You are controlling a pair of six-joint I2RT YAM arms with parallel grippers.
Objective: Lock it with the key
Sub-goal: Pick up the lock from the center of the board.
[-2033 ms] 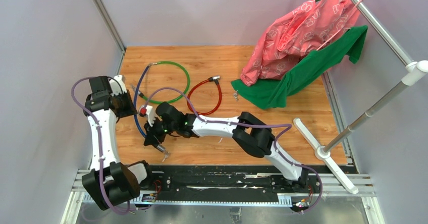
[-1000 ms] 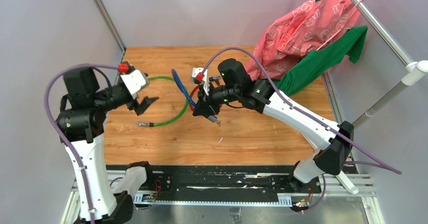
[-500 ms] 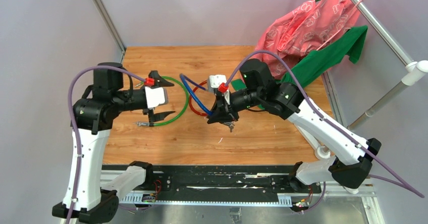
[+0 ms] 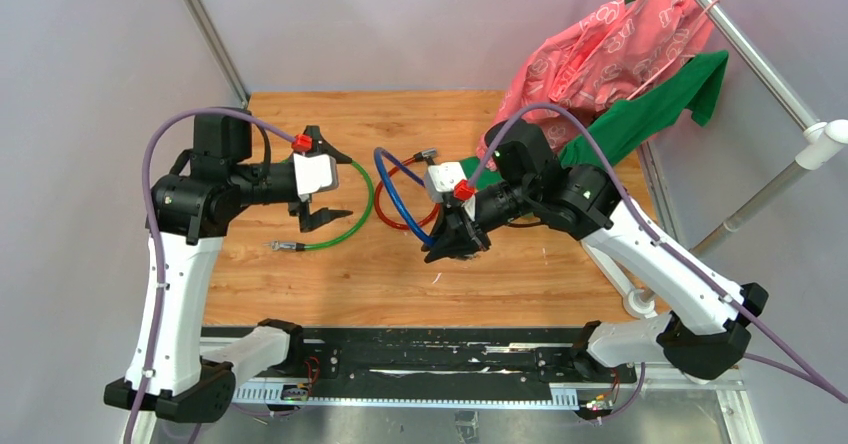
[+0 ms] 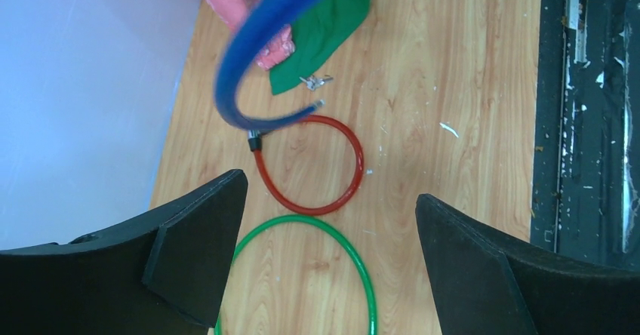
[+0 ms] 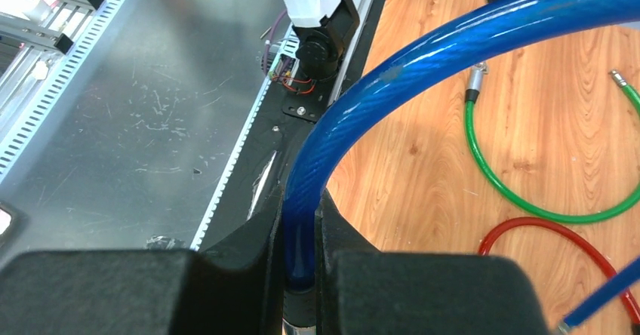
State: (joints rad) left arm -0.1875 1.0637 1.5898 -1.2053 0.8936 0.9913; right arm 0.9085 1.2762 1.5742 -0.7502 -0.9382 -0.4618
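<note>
Little of the locking is done, I judge: the key (image 5: pixel 315 83) lies with its bunch on the surface (image 5: pixel 453 63), just beside the green cloth (image 5: pixel 332 18), touched by neither arm; fetching, inserting and turning it are all left. The right arm (image 4: pixel 620 234) reaches over the middle, wrist tipped down; the right jaws are nearly closed on the blue cable lock (image 6: pixel 423 71) near one end, lifting it. The left arm (image 4: pixel 180 264) stands tall, forearm level; the left jaws are spread wide and empty above the green cable (image 4: pixel 350 219).
</note>
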